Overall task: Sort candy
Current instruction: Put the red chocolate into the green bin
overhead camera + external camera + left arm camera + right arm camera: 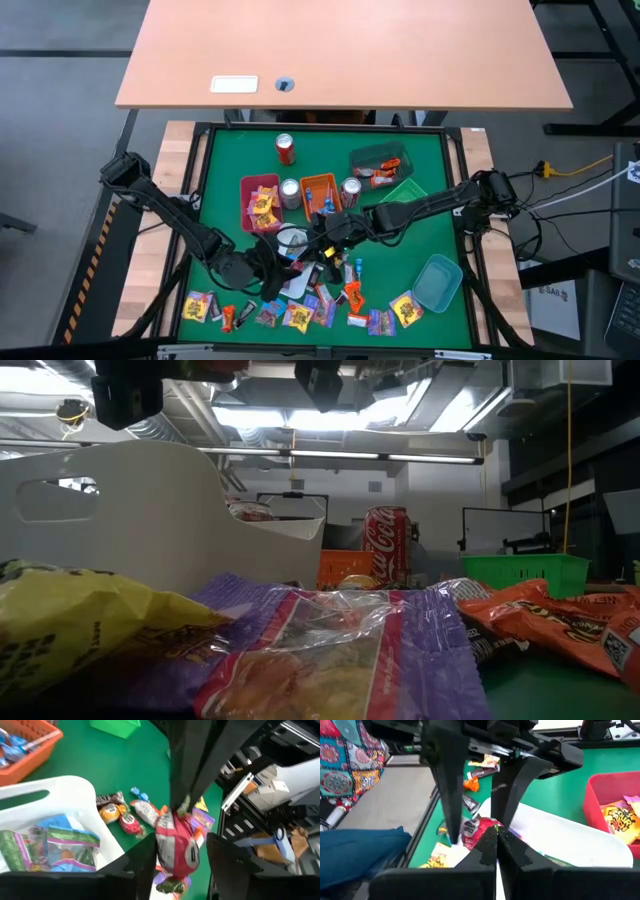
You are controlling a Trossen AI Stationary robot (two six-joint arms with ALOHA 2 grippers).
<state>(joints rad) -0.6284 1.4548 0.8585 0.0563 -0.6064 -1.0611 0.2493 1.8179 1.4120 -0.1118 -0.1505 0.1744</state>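
high view: both dark arms meet at table centre above the white plastic tray (291, 240). most of the small wrapped candy (296, 316) lies along the near edge of the green mat (425, 225); sorted pieces sit in the red plastic tray (258, 203) and orange plastic tray (320, 190). neither gripper's jaws can be read here.

low view: purple and yellow wrappers (330, 650) fill the foreground, the white tray wall behind them. no fingers visible.

left wrist view: a red-wrapped sweet (176, 847) hangs between the left gripper (172, 857), whose fingers stand spread to either side, not pressing it. the right arm's tips pinch its upper end.

right wrist view: the right gripper (496, 836) is pressed together on the red wrapper's edge, just off the white tray rim.

judgement: this looks like a handover. the left jaws should stay wide and draw back clear before the right arm carries off, since a grip on the wrapper edge alone could slip.
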